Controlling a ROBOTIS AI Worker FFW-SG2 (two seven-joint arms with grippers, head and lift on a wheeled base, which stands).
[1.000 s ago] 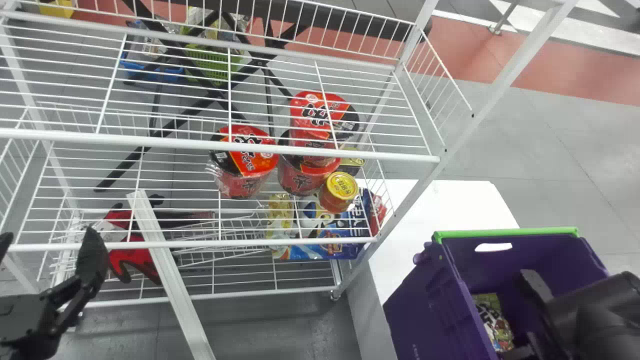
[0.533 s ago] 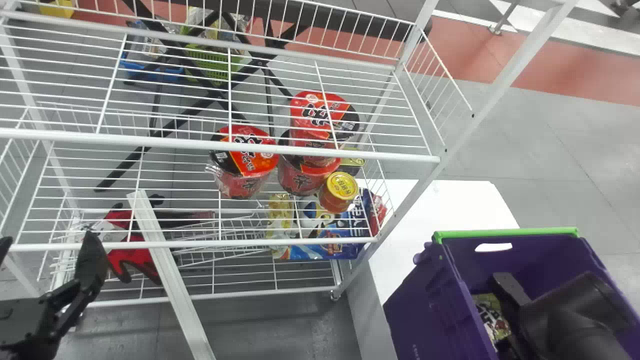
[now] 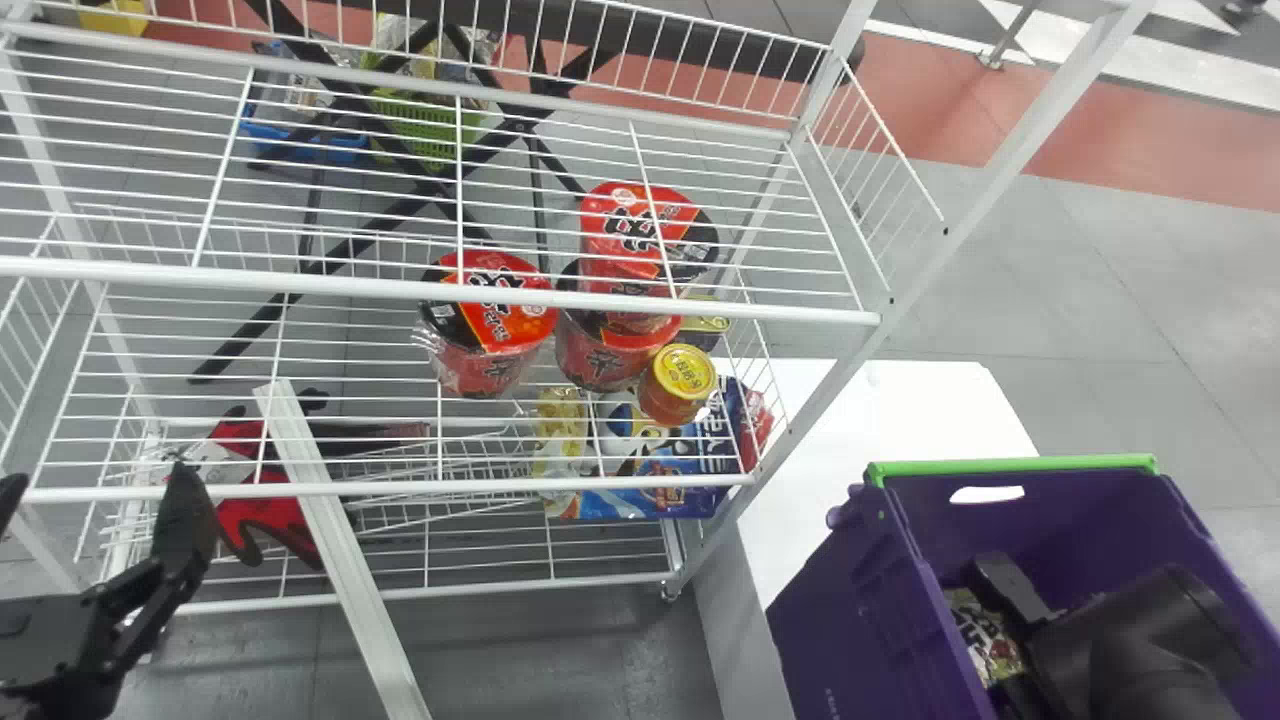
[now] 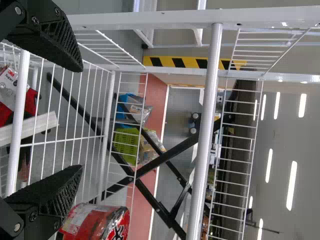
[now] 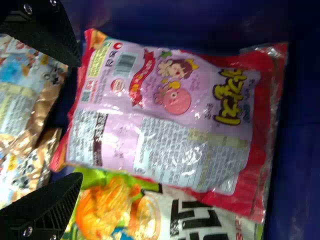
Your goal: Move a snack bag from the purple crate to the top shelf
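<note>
Inside the purple crate [image 3: 840, 610], my right gripper [image 3: 1008, 588] is lowered beside a green-and-white snack bag [image 3: 985, 635]. The right wrist view has a pink and red snack bag [image 5: 165, 112] lying over the green-and-white bag [image 5: 200, 217]. My right gripper [image 5: 78, 119] is open there, its fingers on either side of the pink bag's near end. My left gripper [image 3: 95, 490] stays parked, open, at the left before the rack; in its wrist view the left gripper [image 4: 80, 119] holds nothing. The top shelf [image 3: 300, 283] is white wire, above the other shelves.
Red noodle cups [image 3: 490, 320] and a yellow-lidded jar [image 3: 680, 380] stand below the top shelf, near its right end. Lower down lie a blue bag [image 3: 650, 490] and red gloves [image 3: 265, 515]. A white post [image 3: 340, 550] rises in front; brown snack bags [image 5: 22, 95] share the crate.
Inside the crate, my right gripper has moved deeper, closer to the green-and-white bag. The left gripper has hardly moved.
</note>
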